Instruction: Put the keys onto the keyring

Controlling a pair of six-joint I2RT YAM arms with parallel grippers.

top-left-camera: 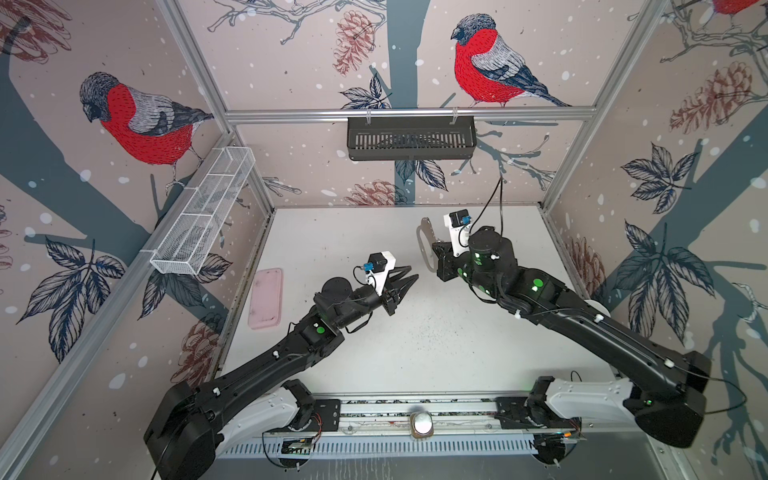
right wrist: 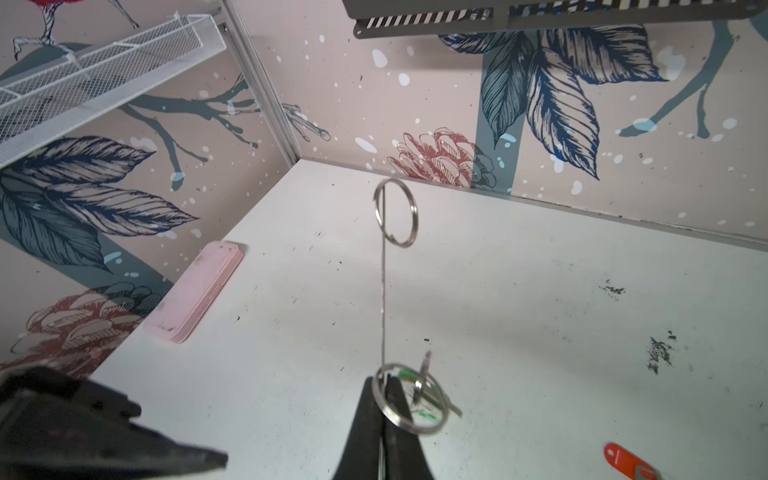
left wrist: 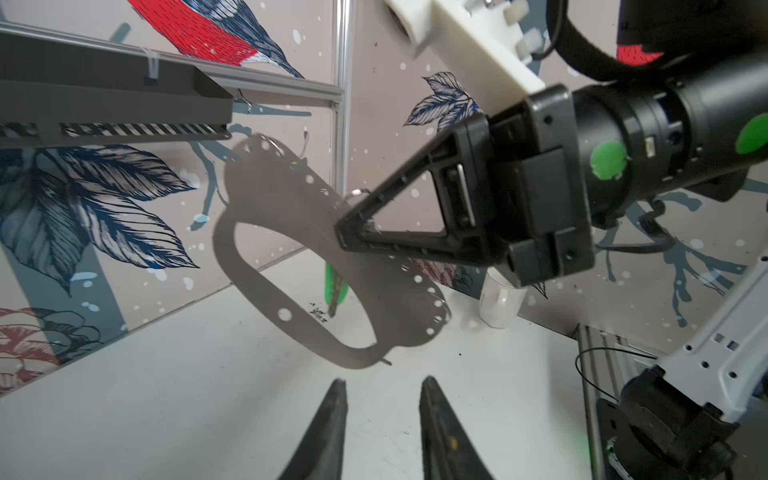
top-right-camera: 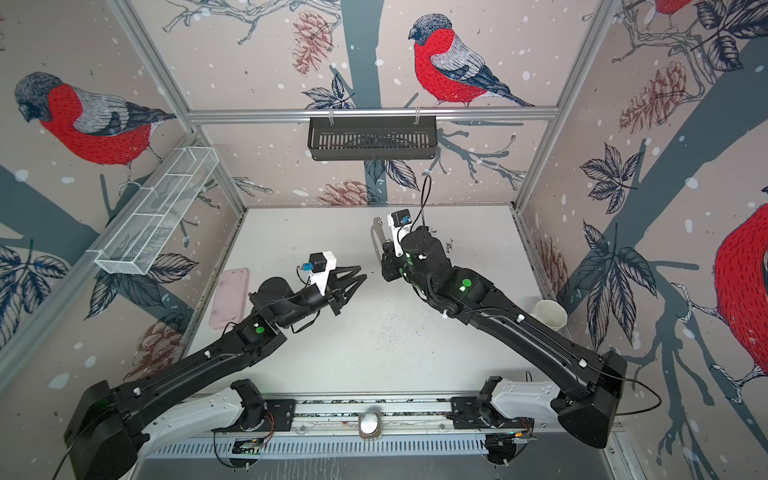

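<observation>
My right gripper (top-left-camera: pixel 435 248) is shut on the keyring (left wrist: pixel 274 195), a flat dark grey plate with an oval cutout, held upright above the table. In the right wrist view the keyring (right wrist: pixel 383 291) is edge-on, with a metal ring (right wrist: pixel 395 212) at its far end. A second ring at the right gripper (right wrist: pixel 380 380) carries the green-tagged key (right wrist: pixel 422 388), which hangs behind the plate as a green key (left wrist: pixel 332 286). The red-orange tagged key (right wrist: pixel 623 457) lies on the table. My left gripper (left wrist: pixel 383 382) is open and empty, just short of the plate's edge.
A pink case (top-left-camera: pixel 266 297) lies by the left wall. A white paper cup (top-right-camera: pixel 550 313) stands at the right wall. A black basket (top-left-camera: pixel 411 137) hangs on the back rail and a white mesh basket (top-left-camera: pixel 203 208) on the left rail.
</observation>
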